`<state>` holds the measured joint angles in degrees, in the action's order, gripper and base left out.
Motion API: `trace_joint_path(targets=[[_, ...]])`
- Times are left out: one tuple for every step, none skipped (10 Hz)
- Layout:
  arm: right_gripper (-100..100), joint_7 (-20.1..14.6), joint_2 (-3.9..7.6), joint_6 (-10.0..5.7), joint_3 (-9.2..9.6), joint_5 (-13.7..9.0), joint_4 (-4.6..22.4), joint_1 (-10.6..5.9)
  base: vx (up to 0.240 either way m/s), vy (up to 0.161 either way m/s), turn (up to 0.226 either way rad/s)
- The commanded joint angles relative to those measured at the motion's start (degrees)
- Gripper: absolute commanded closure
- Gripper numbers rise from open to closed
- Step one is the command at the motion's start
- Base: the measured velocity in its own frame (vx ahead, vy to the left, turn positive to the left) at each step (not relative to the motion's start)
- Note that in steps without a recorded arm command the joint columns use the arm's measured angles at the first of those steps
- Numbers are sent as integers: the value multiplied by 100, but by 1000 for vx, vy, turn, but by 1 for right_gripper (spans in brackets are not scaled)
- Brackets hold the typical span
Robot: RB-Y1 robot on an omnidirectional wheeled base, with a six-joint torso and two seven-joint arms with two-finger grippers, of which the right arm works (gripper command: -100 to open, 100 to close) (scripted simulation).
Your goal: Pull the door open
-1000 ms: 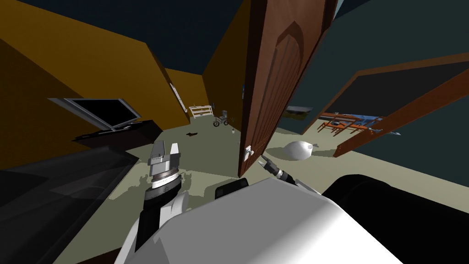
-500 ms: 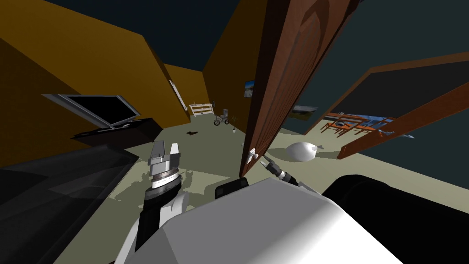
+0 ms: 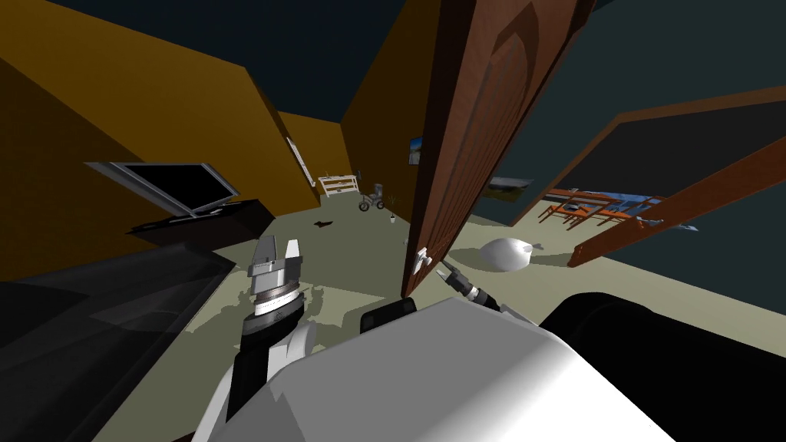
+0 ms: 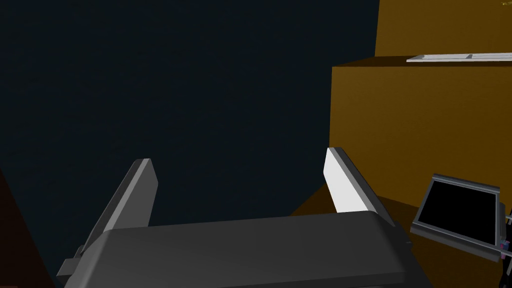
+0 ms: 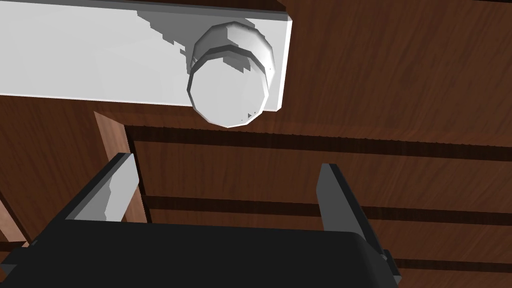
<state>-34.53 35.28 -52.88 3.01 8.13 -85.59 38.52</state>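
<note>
While my right end effector (image 5: 225, 167) hung wide open just short of the white round knob (image 5: 229, 86), the brown wooden door (image 5: 400, 75) stood ajar; my left end effector (image 4: 240, 167) hovered, spread wide too.

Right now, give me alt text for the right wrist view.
A round white door knob on a white rectangular plate sits just beyond the open right hand, not between its two grey fingers. Behind both is the brown wood-grain panelled door.
</note>
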Motion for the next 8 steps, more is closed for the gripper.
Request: trace_joint_path(targets=[[-100,0,0,0,0,0,0,0,4,6,-17],[-100,0,0,0,0,0,0,0,5,8,-22],[-100,0,0,0,0,0,0,0,0,0,0],[-100,55,-90,-116,-79,-42,26,165,-39,-45,168],[-100,74,-121,-157,-106,-57,35,223,-47,-56,215],[-100,116,-190,-246,-167,-90,56,350,-43,-54,201],[-100,139,-228,-296,-201,-108,67,421,-33,-42,149],[-100,189,-310,-403,-273,-147,91,573,-35,-35,164]])
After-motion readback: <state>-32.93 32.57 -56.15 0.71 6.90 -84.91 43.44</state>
